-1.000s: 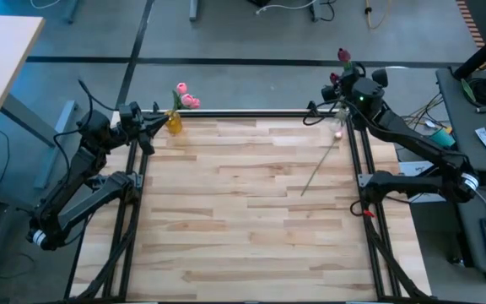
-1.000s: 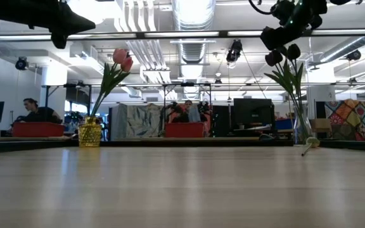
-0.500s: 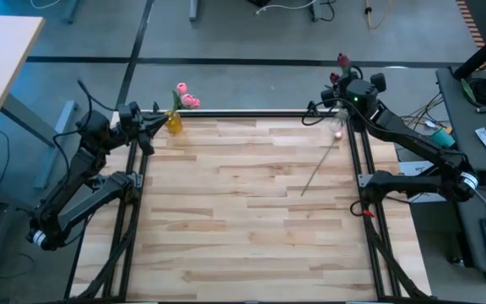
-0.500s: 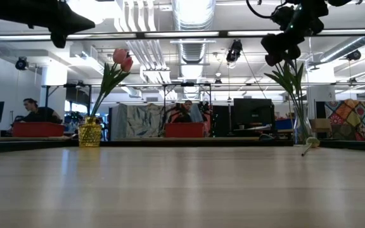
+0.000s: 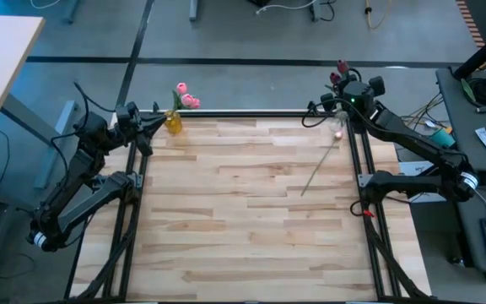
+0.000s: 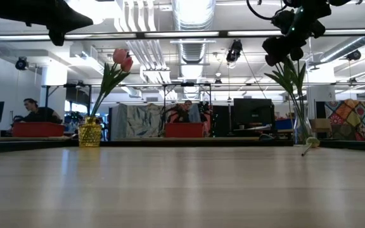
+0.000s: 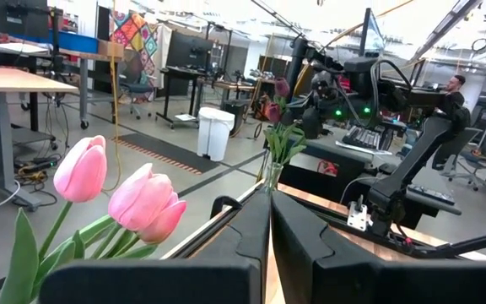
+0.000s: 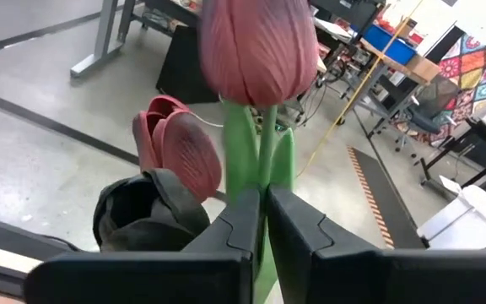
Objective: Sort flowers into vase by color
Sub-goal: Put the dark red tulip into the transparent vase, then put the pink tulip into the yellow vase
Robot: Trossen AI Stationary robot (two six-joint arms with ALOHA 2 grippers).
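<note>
My right gripper [image 5: 342,83] hovers at the table's far right corner, shut on a maroon tulip [image 5: 342,66]. One more maroon tulip stands beside it, its stem in a clear vase [image 6: 304,130]. My left gripper [image 5: 154,122] is shut and touches nothing, raised at the far left corner beside a yellow vase [image 5: 174,125] that holds three pink tulips [image 7: 142,198]. One loose pink tulip [image 5: 323,160] lies flat on the table near the right edge, head [image 5: 338,133] toward the far side. My right gripper pinches the maroon tulip's green stem [image 8: 264,143] between its two fingers, just below the head. The fingers lie across the stem. The head [image 8: 260,51] stands upright above them. The fingers hide the stem's lower part, so where it ends cannot be told.
Dark frame rails [image 5: 251,112] run along the table's far, left and right edges. The wooden tabletop [image 5: 243,219] stretches wide toward the near side. Beyond the table lie desks, monitors and seated people [image 6: 33,111].
My right gripper has sunk a little, still shut on the maroon tulip. The tulip has moved with it.
</note>
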